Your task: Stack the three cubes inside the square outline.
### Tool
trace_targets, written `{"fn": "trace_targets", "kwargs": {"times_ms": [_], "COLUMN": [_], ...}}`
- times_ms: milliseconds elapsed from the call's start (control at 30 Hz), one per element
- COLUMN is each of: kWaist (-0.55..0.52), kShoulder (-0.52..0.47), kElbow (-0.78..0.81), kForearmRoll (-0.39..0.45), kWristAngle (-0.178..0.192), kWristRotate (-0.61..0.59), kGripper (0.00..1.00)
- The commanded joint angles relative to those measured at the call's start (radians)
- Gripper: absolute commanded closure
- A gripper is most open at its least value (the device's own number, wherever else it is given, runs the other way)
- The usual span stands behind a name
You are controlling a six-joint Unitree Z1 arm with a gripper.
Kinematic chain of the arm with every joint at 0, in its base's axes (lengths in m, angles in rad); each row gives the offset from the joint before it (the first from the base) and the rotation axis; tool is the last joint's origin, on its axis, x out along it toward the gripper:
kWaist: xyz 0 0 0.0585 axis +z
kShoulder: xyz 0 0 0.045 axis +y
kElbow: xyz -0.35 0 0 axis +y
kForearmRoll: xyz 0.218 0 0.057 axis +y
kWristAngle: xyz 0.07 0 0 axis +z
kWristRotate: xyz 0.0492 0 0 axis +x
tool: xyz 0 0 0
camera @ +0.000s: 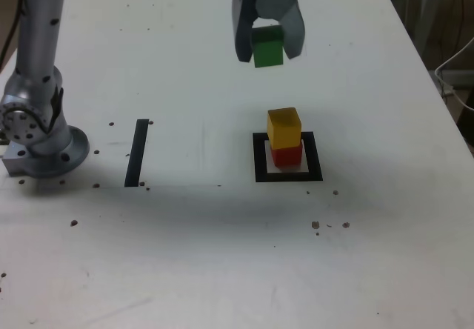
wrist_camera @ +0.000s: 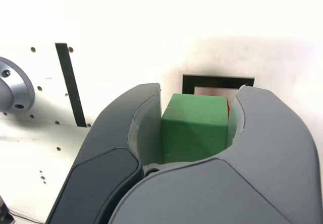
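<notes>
square outline (camera: 288,175): red cube (camera: 285,156) inside, yellow cube (camera: 284,127) atop | gripper (camera: 268,46): clamped on green cube (camera: 267,47), above table (camera: 222,255)

On the table (camera: 222,255), the outline (camera: 259,158) is lying toward the exterior view's right, with two cubes stacked inside it: the lower cube (camera: 286,156) and the upper cube (camera: 284,127) sitting on it. The strip (camera: 137,153) is lying well to their left, and the arm's base (camera: 44,151) is standing farther left. The third cube (camera: 267,47) is hanging in the gripper (camera: 268,51), above the table and behind the stack.
</notes>
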State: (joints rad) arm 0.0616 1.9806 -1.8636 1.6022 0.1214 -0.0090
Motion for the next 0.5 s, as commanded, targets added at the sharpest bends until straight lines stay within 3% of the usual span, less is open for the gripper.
{"fn": "trace_targets", "kwargs": {"times_ms": [0,467], "kWaist": [-0.015,-0.128], "kShoulder": [0.007,0.026], "kElbow": [-0.008,-0.011], "kForearmRoll": [0.029,0.029], "kWristAngle": [-0.003,-0.005], "kWristRotate": [-0.009,-0.066], "kGripper": [0.92,0.92]}}
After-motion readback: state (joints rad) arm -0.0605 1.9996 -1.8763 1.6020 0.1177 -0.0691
